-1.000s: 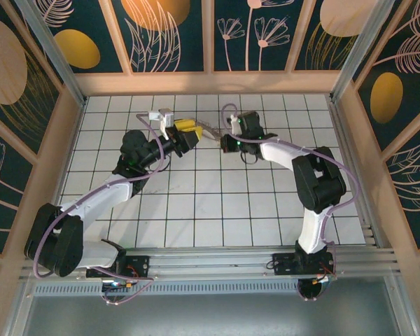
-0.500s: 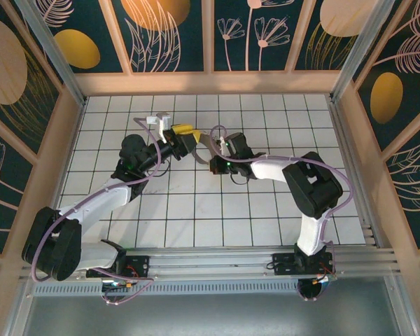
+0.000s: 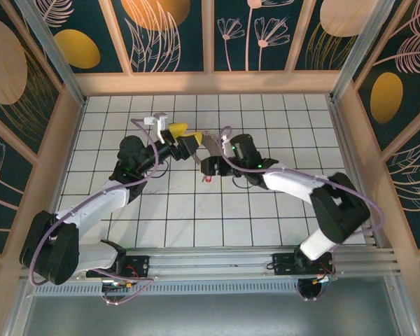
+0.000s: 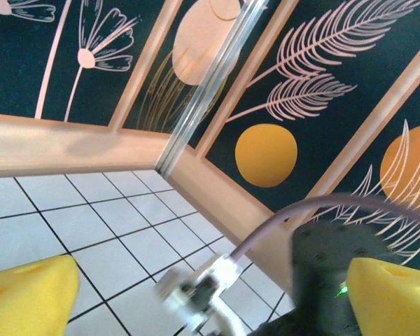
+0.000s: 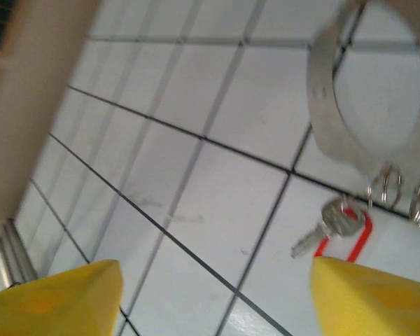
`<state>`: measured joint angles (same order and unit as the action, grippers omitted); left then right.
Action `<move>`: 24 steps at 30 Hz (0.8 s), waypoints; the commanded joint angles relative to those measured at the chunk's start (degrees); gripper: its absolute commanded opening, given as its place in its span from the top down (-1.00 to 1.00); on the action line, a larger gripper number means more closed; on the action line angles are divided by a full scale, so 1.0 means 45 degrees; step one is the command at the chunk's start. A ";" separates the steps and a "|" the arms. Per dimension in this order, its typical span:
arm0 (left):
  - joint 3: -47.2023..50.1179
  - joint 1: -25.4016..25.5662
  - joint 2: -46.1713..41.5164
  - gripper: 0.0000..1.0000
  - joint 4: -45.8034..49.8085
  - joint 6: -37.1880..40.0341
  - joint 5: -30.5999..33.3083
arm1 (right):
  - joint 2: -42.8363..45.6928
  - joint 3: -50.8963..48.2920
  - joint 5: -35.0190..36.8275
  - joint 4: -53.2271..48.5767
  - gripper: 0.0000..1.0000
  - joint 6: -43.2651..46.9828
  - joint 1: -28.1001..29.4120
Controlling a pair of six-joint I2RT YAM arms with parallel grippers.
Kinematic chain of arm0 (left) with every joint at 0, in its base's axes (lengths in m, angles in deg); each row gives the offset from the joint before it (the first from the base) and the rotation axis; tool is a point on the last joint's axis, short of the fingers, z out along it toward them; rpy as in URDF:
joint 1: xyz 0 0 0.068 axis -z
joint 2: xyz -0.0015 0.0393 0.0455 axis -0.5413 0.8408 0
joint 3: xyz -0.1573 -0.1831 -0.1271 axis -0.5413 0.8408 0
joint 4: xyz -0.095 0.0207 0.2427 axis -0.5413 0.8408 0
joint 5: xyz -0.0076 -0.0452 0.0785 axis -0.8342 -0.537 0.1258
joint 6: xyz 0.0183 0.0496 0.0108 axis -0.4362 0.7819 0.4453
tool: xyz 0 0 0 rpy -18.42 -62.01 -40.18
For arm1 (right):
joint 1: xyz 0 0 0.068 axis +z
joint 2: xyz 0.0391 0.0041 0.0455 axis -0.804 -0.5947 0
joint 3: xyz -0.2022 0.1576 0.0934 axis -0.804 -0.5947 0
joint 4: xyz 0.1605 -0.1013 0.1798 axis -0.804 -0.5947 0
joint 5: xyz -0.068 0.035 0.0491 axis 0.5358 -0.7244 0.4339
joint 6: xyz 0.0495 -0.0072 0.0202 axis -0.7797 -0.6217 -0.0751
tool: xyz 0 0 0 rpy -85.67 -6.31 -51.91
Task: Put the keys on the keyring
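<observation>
A small silver key (image 5: 327, 225) with a red loop at its head lies on a white tile; from above it is a red speck (image 3: 208, 179). Just beyond it is the keyring (image 5: 327, 120), a grey metal loop (image 3: 211, 144), with small rings at its lower edge beside the key's head. I cannot tell whether they are linked. My right gripper (image 5: 217, 280) hangs open over the tile, the key by its right finger (image 5: 371, 297). My left gripper (image 4: 213, 280) is open too, its yellow fingers (image 4: 28, 288) wide apart with nothing between them. Both grippers (image 3: 189, 138) (image 3: 211, 166) meet at the floor's middle back.
The right arm's dark wrist (image 4: 336, 269) and its blurred white cable plug (image 4: 203, 290) sit close in front of my left gripper. A wooden wall (image 3: 210, 82) borders the tiled floor at the back, and an aluminium rail (image 3: 217, 255) runs along the near edge.
Both grippers have opened. The right gripper swung left and nearer, and the key with the loop now lies on the floor beneath it.
</observation>
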<state>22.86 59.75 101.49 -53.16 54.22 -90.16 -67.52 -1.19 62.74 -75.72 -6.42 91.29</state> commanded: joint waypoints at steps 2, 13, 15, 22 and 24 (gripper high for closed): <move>0.0191 -0.0098 -0.0755 -0.97 0.0514 0.0295 0.1128 | 0.1523 -0.0030 0.0550 -0.0681 -0.74 0.0135 -0.0598; 0.3224 -0.0127 -0.3816 -0.98 -0.1145 0.5121 0.9094 | 0.4055 -0.0341 0.5388 -0.1483 -0.98 0.0076 -0.3364; 0.3686 -0.0300 -0.4146 -0.98 -0.0907 0.5963 1.0051 | 0.4111 -0.0601 0.6492 -0.1267 -0.98 -0.0069 -0.3858; 0.6239 -0.1925 -0.4687 -0.98 -0.1596 0.6361 1.2301 | 0.5503 -0.3928 0.9428 0.2725 -0.98 0.1275 -0.4261; 0.6662 -0.2307 -0.4343 -0.98 -0.1920 0.7028 1.2656 | 0.5563 -0.4223 1.0073 0.3052 -0.97 0.2422 -0.4320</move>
<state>50.75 51.01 81.14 -57.00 80.25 -39.84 -44.15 -18.85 100.25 -70.36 -2.58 72.36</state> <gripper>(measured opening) 0.988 0.988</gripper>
